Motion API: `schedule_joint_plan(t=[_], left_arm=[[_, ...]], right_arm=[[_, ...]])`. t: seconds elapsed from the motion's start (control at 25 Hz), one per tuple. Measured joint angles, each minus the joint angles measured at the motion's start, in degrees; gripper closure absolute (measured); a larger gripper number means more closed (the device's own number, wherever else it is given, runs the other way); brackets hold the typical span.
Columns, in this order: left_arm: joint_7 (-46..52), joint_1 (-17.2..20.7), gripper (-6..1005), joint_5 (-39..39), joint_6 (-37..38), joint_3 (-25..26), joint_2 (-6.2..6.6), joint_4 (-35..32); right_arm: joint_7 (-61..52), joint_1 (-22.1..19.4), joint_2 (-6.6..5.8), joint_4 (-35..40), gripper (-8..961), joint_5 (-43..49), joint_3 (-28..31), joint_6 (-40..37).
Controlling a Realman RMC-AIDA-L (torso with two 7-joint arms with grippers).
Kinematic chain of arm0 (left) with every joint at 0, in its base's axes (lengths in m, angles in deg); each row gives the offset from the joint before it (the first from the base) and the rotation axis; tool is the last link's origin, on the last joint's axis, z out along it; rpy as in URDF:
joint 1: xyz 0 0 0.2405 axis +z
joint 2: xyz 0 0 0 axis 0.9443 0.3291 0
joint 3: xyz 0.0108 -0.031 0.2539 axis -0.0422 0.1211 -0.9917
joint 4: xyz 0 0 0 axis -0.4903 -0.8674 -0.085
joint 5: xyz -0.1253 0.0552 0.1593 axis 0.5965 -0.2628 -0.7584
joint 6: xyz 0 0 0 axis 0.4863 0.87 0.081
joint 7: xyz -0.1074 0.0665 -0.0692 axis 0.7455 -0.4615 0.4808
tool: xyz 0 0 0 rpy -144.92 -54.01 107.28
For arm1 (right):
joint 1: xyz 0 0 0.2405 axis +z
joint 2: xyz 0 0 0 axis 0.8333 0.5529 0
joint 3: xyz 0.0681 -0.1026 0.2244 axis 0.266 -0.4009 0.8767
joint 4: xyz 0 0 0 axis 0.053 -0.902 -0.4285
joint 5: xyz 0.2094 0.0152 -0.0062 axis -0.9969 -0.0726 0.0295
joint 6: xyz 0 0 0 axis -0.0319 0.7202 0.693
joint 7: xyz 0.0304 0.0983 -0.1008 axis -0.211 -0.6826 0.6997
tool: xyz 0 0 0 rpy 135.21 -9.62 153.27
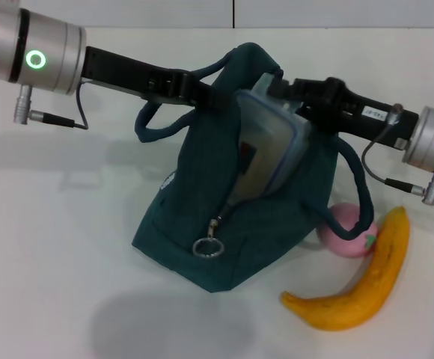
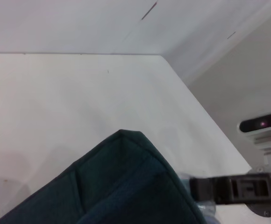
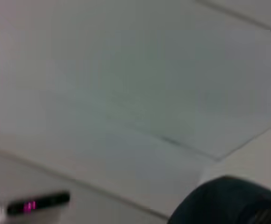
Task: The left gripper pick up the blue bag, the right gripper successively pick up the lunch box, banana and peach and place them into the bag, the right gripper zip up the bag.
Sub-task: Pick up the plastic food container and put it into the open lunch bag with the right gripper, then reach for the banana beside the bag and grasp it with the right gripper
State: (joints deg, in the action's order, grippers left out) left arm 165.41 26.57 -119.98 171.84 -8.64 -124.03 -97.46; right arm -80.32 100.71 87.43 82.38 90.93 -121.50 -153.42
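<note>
dark teal-blue fabric makes the large blue bag [image 1: 202,224], which stands in the middle of the white table [image 1: 52,247] with its top pulled up. the left gripper [image 1: 206,91], a black two-fingered claw on a silver wrist with a green ring light, reaches in from the left and is pinched on the bag's upper edge, beside one padded loop handle [image 1: 153,123]. the bag's long zipper is open, and its metal ring pull [image 1: 208,247] hangs low on the front.

the lunch box [image 1: 273,142], a clear plastic rectangular box with a blue-rimmed lid, sits tilted in the open mouth of the bag, about half inside. the right gripper [image 1: 280,88], a black claw on a silver-white wrist with a small blue light, comes from the right and is at the upper end of the box; if its fingers are spread or pressed on the box, i cannot tell.

the peach [image 1: 346,232], a small round pink fruit, lies on the table just beside the bag's right side, under the second handle. the banana [image 1: 363,280], big, curved and yellow-orange, lies in front of the peach and touches it.
</note>
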Motion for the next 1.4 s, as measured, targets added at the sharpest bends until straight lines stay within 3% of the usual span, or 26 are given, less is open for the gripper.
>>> schedule_joint_plan(t=[0.36, 0.8, 1.04, 1.2, 1.4], left_arm=[[-0.4, 0.5, 922, -0.1, -0.8, 0.3, 0.72, 0.0], [-0.5, 0.6, 921, 0.3, -1.0, 0.4, 1.13, 0.0], [-0.5, 1.7, 921, 0.4, -1.8, 0.5, 1.22, 0.0], [-0.5, 2.1, 921, 0.4, -2.0, 1.7, 1.4, 0.0], [-1.1, 2.7, 920, 0.6, -3.4, 2.1, 1.4, 0.0]], right_arm=[[0.2, -3.2, -0.51, 10.7, 855, 0.0, -6.2, -0.2], [8.6, -3.3, -0.75, 15.4, 797, 4.4, -7.7, 1.2], [15.2, -8.0, -1.1, 23.9, 572, 4.3, -4.6, -1.9], [14.8, -13.7, -1.15, 32.9, 389, 4.1, -0.4, -1.8], [16.2, -22.8, -1.26, 46.6, 257, 5.6, 2.7, -0.3]])
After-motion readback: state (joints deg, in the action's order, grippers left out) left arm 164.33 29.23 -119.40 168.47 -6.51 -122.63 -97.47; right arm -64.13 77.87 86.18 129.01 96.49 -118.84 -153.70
